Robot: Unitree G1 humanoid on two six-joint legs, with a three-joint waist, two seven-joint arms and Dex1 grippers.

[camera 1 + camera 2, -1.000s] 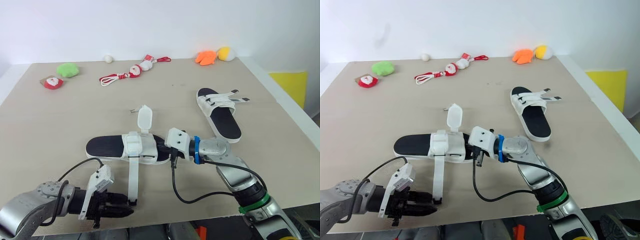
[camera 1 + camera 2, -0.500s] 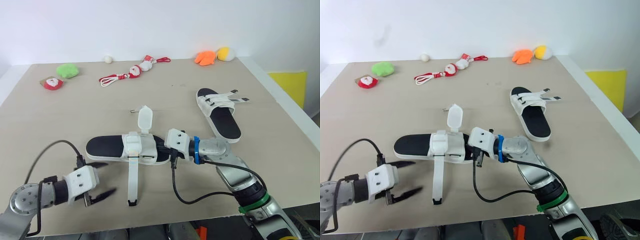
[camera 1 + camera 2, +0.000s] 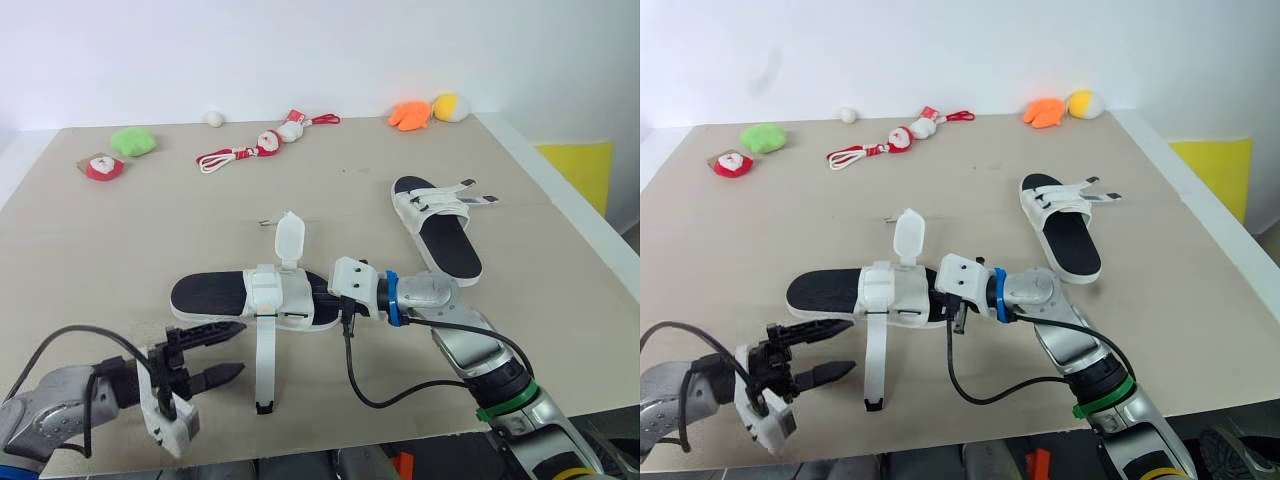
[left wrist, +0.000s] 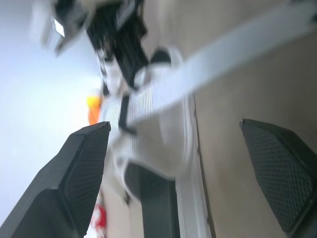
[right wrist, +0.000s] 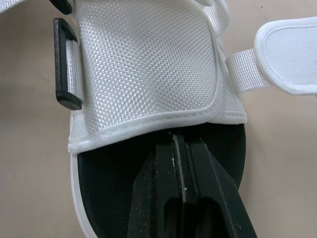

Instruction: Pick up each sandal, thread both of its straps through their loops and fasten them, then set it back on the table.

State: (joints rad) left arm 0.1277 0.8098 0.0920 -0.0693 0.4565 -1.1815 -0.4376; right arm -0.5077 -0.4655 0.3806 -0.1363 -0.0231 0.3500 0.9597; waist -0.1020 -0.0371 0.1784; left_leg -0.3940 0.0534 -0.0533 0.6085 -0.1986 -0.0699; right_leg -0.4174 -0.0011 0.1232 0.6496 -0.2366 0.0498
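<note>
having released the strap (image 3: 266, 365), your left hand (image 3: 240, 347) now hovers fingers apart at its 9 o'clock; it lies threaded through its buckle, right hand (image 5: 181, 148) fingers together, tips against the near sandal (image 3: 215, 295), whether pinning it can't be told.

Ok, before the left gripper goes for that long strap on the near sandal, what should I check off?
1. Is the left gripper open: ok, it sits beside the long strap, not touching.
2. Is the long strap free: ok, end loose, threaded through its buckle.
3. Is the right gripper steadying the near sandal: cannot tell; shut, tips against it.
4. Is the second strap fastened: not ok, it stands up loose.
5. Is the far sandal out of the way: ok, off to the right.
</note>
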